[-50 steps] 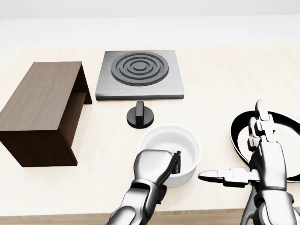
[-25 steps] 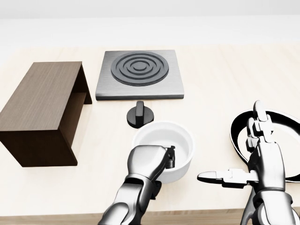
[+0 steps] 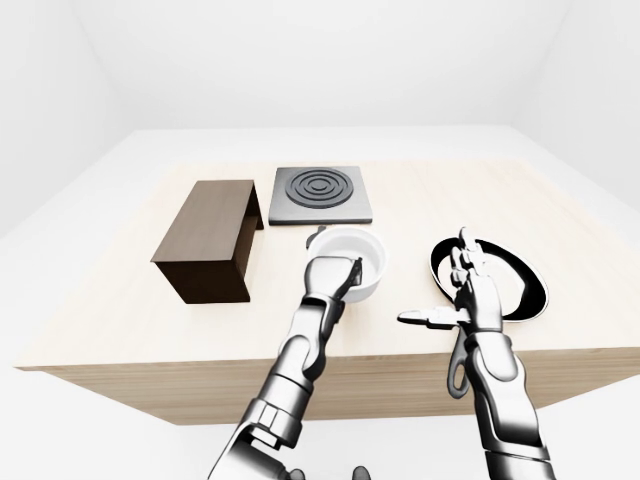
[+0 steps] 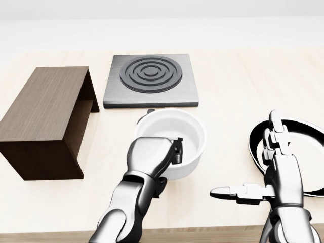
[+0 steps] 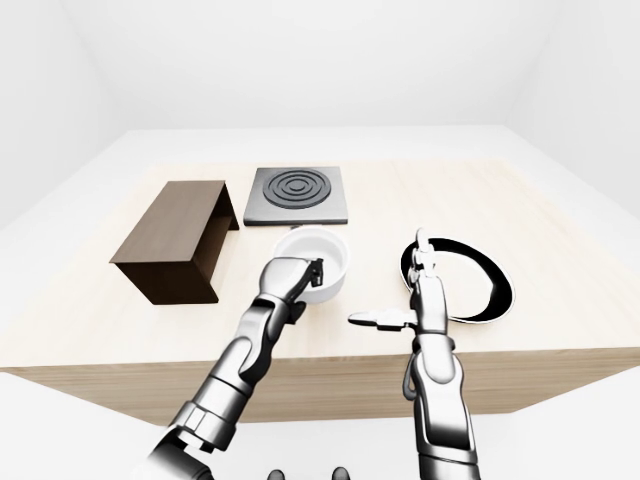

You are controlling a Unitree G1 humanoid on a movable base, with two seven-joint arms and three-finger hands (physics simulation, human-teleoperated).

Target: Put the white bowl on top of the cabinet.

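Up and toward the top of the head view the white bowl (image 4: 171, 140) has travelled over the past second, and by now it hides nearly all of the black knob (image 4: 151, 110) it sat below before, with only a sliver of that knob peeking out above the rim. Doing the carrying is the left hand (image 4: 151, 158), fingers clamped on the bowl's near wall with one dark fingertip hooked over the rim into the white interior, so that's a firm grip on the bowl. The bowl sits upright, just below the grey burner plate (image 4: 151, 80) with its dark concentric rings, and to the right of the dark wooden cabinet (image 4: 44, 117), clearly apart from it and not on its top. That cabinet lies on the pale wooden table (image 4: 238, 86) at the left of the view, its open side facing right. Over on the right, the right hand (image 4: 276, 177) is spread wide, two fingers pointing toward the top of the view and the thumb stuck out to the left, gripping nothing at all. It hangs over the near-left rim of the black frying pan (image 4: 304, 139), whose pale inside shows past the fingers.
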